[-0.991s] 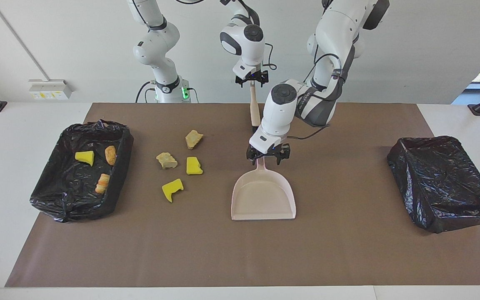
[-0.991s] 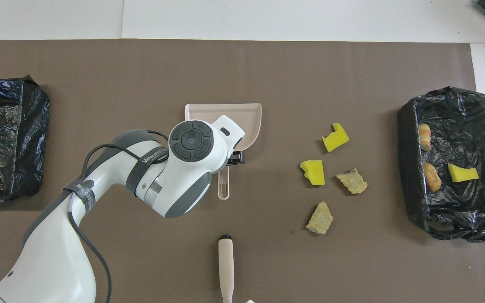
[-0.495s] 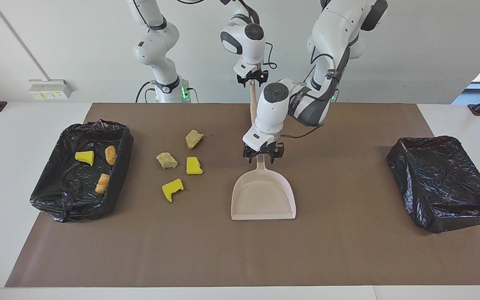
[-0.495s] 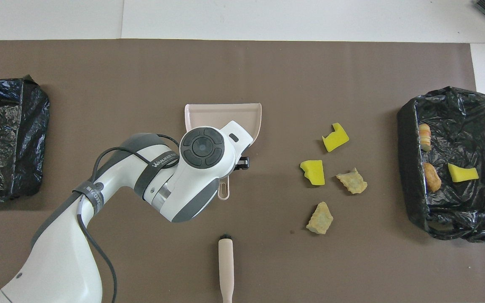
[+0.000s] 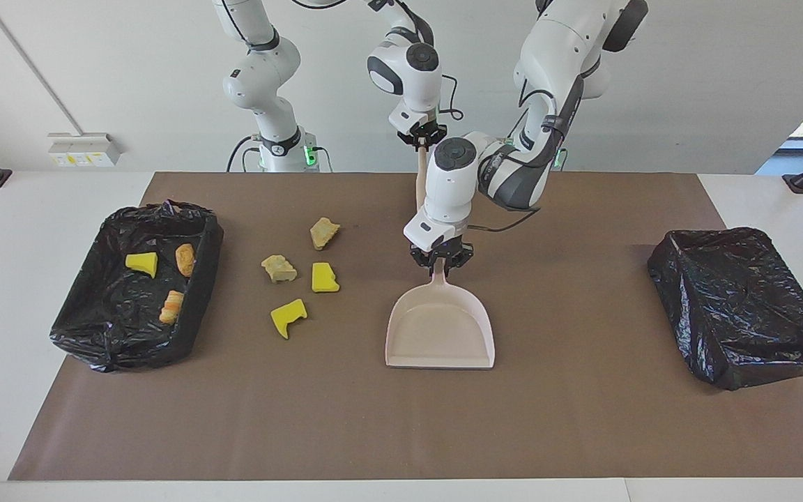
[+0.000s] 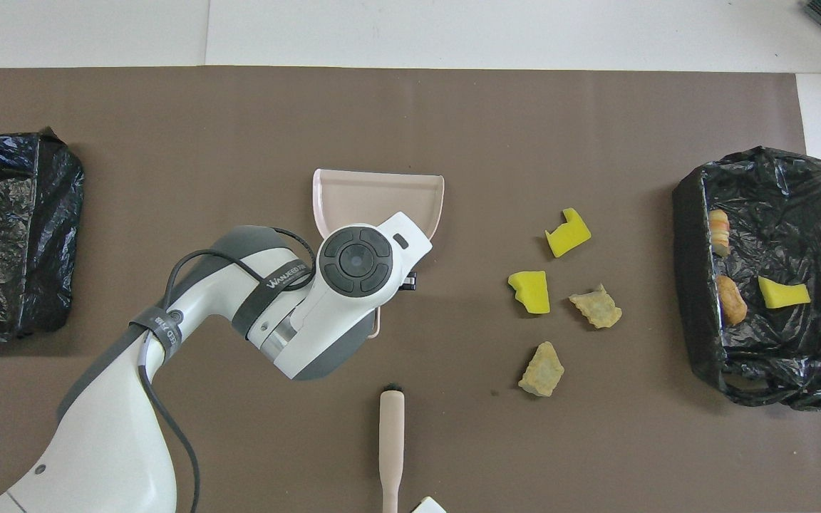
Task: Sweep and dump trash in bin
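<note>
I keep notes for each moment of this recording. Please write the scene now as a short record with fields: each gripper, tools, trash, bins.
left gripper: shut on the dustpan handle
right gripper: shut on the top of the brush handle
trash on mat: four scraps between the dustpan and the filled bin
filled bin: at the right arm's end, three scraps inside
other bin: at the left arm's end, no scraps seen in it

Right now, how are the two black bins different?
The bin at the right arm's end holds three scraps, one yellow, two orange-brown; the bin at the left arm's end looks empty. Four loose scraps lie beside the first, none beside the second. Both are lined with crinkly black bags and sit on the brown mat.
</note>
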